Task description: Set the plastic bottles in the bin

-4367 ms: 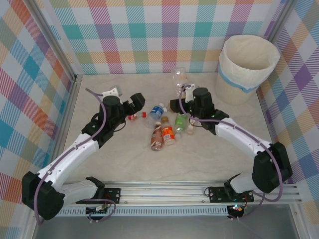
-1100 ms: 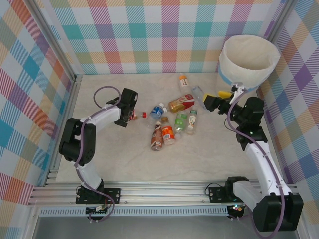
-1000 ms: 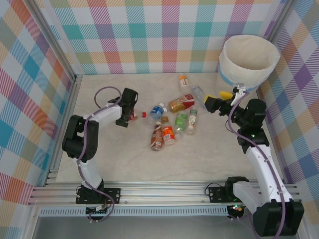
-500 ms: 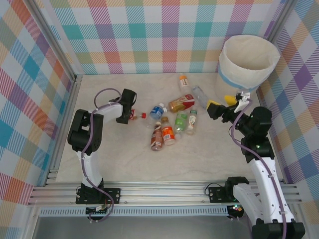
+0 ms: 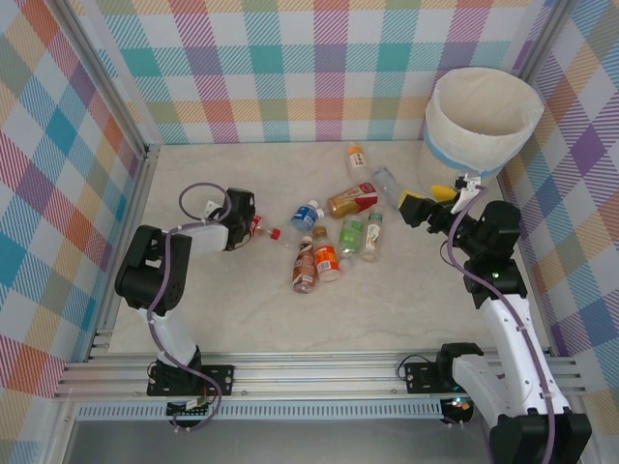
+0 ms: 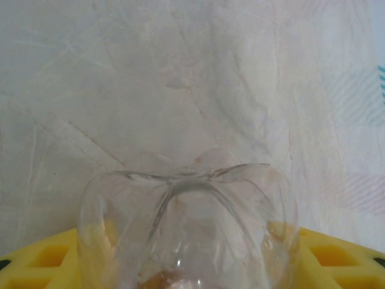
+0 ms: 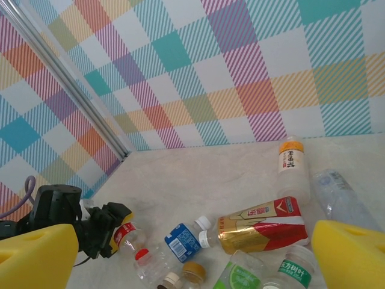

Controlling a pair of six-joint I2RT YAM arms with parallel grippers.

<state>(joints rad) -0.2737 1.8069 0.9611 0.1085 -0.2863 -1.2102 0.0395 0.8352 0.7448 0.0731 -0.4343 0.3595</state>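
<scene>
Pinching the clear bottle [image 6: 189, 211] in my left claw [image 6: 189, 265], I need height for the two-o'clock bin [image 5: 447, 135]; right claw [image 5: 427, 196] gapes.

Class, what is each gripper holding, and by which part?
The left gripper grips a clear bottle by its body near the base, a pad on each side. The right gripper is open and holds nothing.

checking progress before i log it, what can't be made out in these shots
- Bin bottom: top view, hidden by its own wall and bag.
- Clear bottle neck and cap: left wrist view, cut off by the bottom edge.
- Green-label bottle: right wrist view, lower part cut off by the bottom edge.
- Bottle labels: top view, print too small.
</scene>
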